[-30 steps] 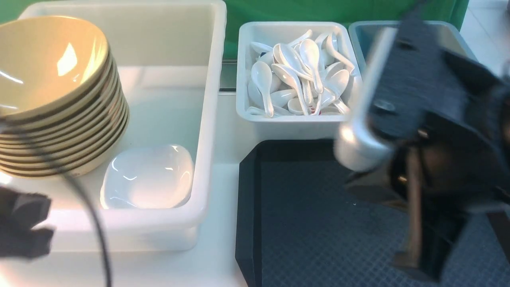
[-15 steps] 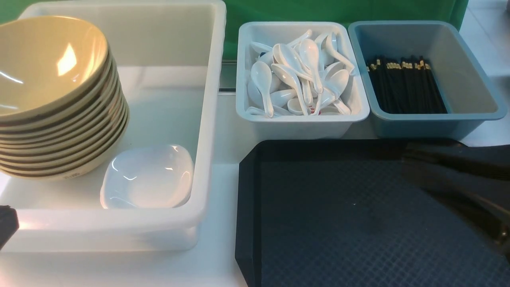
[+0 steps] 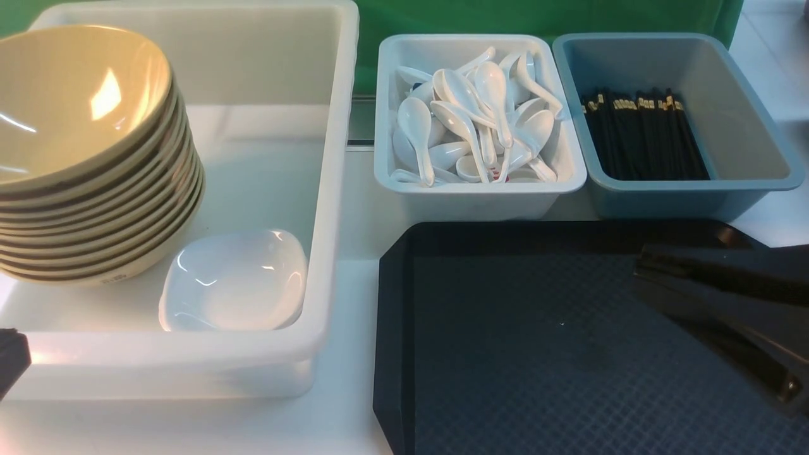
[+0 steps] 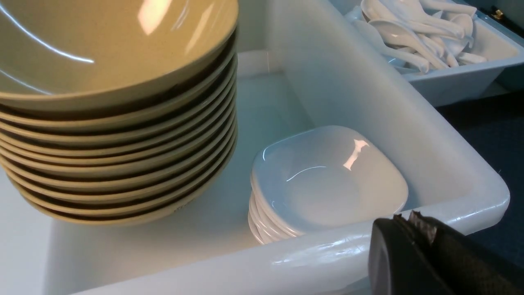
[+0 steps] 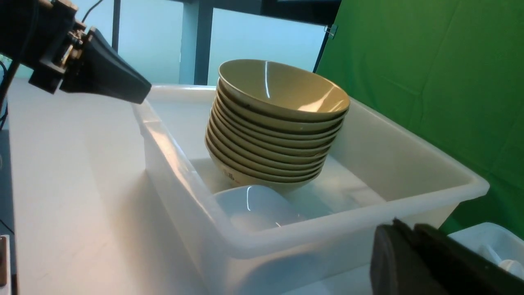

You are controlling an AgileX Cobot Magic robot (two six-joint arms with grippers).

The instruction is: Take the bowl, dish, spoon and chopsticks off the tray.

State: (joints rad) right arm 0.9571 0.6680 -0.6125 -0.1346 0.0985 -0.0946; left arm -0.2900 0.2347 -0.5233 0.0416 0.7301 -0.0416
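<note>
Left of the tray: tub holding stacked bowls, dishes. Right gripper over tray, closed, empty; left gripper closed, empty.

Bowl stack: glossy mustard-tan glaze, dark band under each rim.
Dish: glossy white, smooth, bright highlights.
Spoons: glossy white, smooth.
Chopsticks: black, pale tips.
Tray: black, matt, diamond-textured.
White tub: smooth, slightly translucent plastic, soft sheen.
Grey-blue bin: smooth matt plastic.
</note>
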